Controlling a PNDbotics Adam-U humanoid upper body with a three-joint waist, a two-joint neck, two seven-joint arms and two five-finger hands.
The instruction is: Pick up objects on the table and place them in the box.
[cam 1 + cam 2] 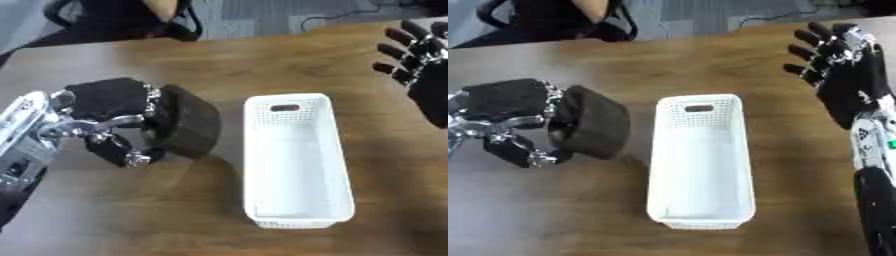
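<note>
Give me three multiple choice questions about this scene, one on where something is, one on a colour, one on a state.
1. Where is the dark object?
A. in the left hand
B. in the basket
C. beside the right hand

2. What colour is the basket?
A. blue
B. white
C. brown

3. How is the right hand?
A. closed on the basket
C. pressing the table
B. open, holding nothing

Answers: 1 A, its fingers curl round it left of the basket. 2 B, white against the wooden table. 3 B, its fingers are spread in the air.
</note>
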